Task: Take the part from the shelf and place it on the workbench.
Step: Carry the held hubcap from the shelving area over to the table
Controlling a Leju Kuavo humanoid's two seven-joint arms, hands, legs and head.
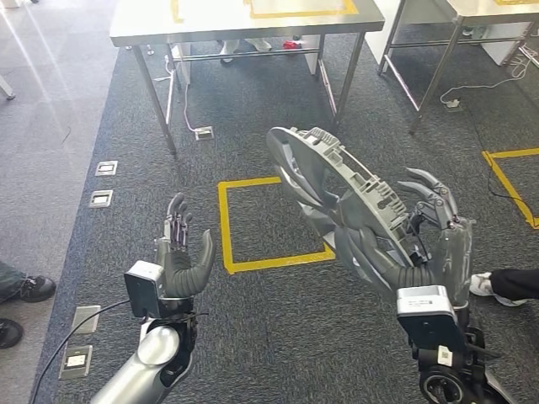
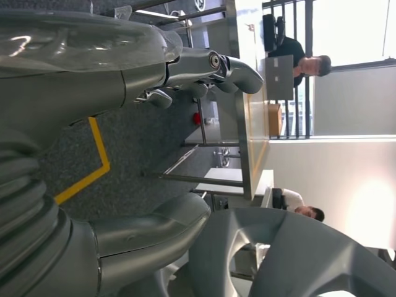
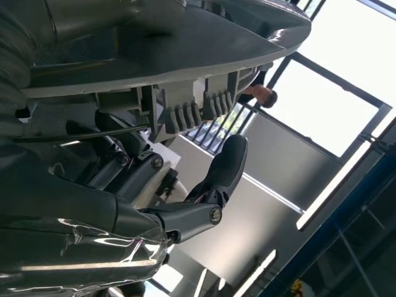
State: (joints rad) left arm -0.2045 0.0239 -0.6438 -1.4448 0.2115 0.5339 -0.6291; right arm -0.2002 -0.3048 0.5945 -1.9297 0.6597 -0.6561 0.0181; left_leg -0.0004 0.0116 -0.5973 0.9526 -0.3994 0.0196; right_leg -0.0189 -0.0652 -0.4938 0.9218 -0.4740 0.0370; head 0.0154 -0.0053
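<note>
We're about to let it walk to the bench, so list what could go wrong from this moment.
1. The right hand grips the large grey part at one end only, with most of it jutting out unsupported; it could tilt or slip.
2. The left hand is open and apart from the part, so nothing backs up that grip.
3. The workbench has steel legs the overhanging part might clip.
</note>
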